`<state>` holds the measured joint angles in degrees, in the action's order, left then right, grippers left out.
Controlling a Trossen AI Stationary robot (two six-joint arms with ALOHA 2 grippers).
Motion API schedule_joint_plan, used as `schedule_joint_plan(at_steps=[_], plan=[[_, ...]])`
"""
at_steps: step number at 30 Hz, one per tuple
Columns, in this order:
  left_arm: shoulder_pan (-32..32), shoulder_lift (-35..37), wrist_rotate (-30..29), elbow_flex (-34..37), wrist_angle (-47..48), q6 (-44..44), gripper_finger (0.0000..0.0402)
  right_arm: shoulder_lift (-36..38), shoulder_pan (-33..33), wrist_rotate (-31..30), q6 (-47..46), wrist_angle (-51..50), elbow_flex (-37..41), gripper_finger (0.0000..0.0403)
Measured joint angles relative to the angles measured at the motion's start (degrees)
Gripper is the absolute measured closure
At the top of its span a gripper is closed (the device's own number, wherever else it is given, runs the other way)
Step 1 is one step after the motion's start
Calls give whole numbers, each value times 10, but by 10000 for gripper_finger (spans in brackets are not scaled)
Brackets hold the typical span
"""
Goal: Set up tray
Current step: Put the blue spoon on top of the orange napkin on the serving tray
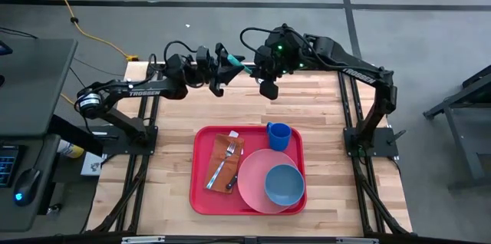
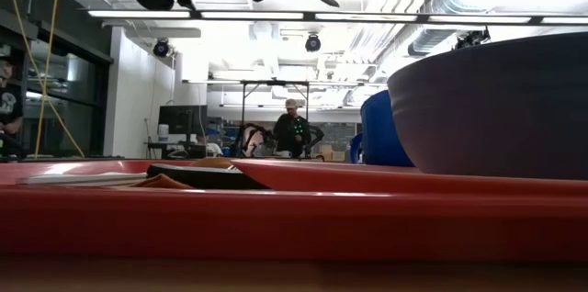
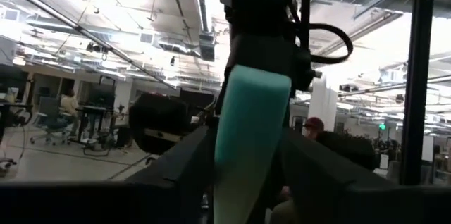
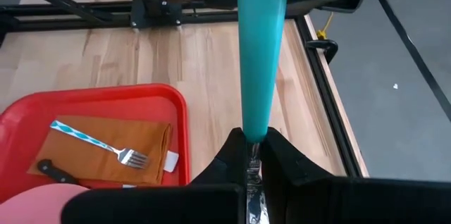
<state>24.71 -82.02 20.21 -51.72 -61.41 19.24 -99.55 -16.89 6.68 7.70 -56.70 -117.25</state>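
Passing the teal-handled utensil between my grippers, above the counter (image 1: pixel 322 106).

My right gripper (image 4: pixel 250 155) pinches the utensil (image 4: pixel 261 55) by its metal end; my left fingers (image 3: pixel 176 164) flank the teal handle, whether gripping I cannot tell. I'd seat left firmly before right releases. The red tray (image 1: pixel 201 198) lies nearer the counter's front edge, already holding napkin, fork, plate, bowl, cup.

Tray (image 1: pixel 199 198): large, red, rectangular, rounded corners, raised rim; lies flat on the wooden table, lower centre of the high view.
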Motion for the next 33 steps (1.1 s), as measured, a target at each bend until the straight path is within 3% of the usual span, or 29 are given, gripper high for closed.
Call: schedule_joint_plan(at_steps=[6, 26, 33], plan=[[0, 0, 0, 0, 9, -32, 312, 0, 1, -1, -4, -4, 0, 403], [15, 8, 8, 0, 50, -82, 312, 0, 0, -2, -3, -25, 0, 400], [16, 9, 4, 0, 66, -90, 312, 3, 0, -4, -11, -6, 0, 336]])
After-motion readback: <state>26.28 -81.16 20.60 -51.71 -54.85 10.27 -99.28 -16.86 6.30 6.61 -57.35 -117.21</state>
